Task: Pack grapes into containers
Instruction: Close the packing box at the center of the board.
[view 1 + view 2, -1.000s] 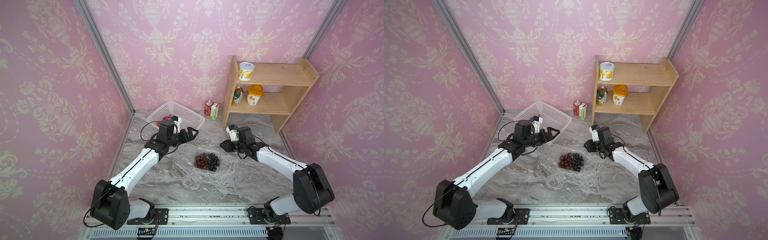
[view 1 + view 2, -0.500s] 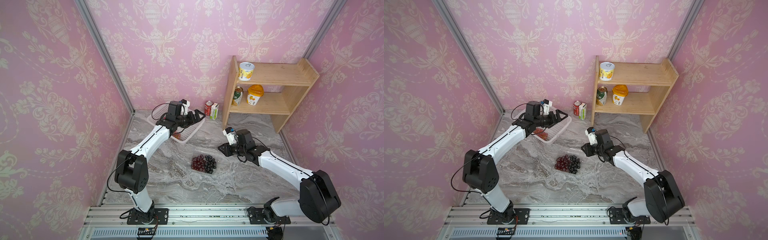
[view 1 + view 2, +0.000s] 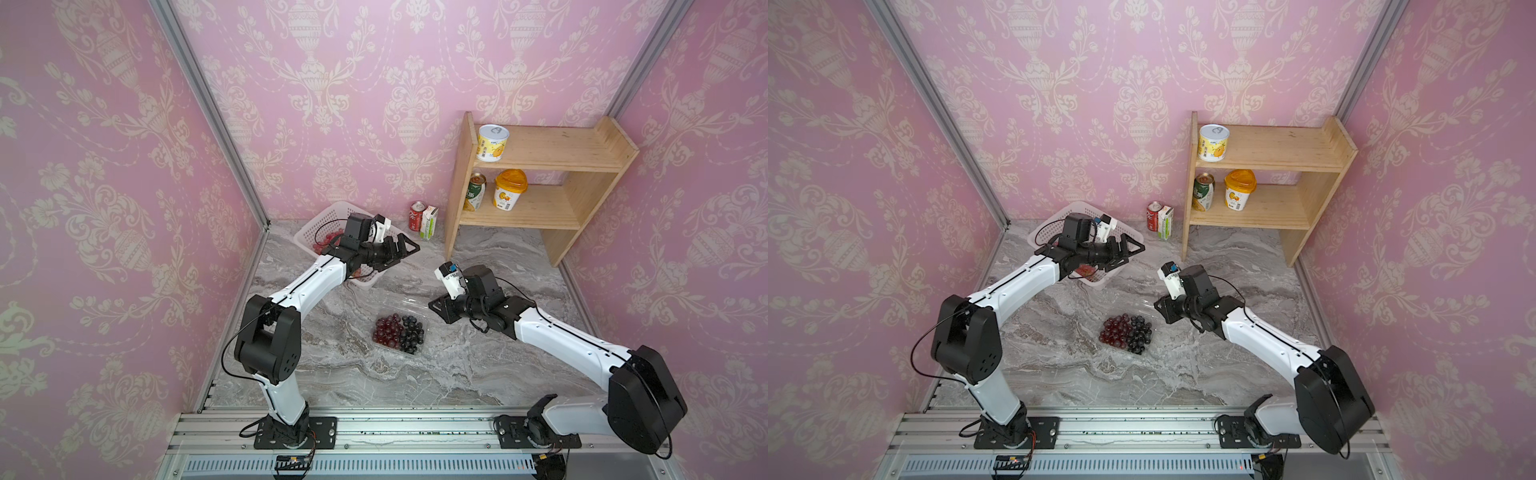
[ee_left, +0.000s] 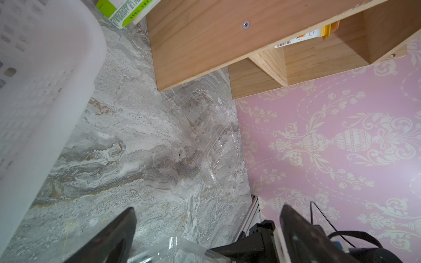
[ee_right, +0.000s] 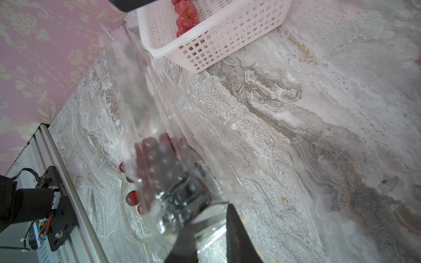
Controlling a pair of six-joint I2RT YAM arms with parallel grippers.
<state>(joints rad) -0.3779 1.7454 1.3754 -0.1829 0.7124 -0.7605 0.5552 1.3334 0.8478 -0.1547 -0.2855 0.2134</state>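
Dragged nearer, container [image 5: 159, 102] sits pinched by right end effector [image 3: 438, 308] — left end effector [image 3: 405, 249] (jaws spread) by basket [image 5: 216, 41].

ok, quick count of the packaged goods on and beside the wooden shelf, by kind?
Cans: 3 (yellow-white can, green can, red can)
Tubs: 1 (yellow tub)
Cartons: 1 (green-white carton)
Total: 5

Left hand [image 3: 405, 248] wide; right hand [image 3: 435, 308] narrow.
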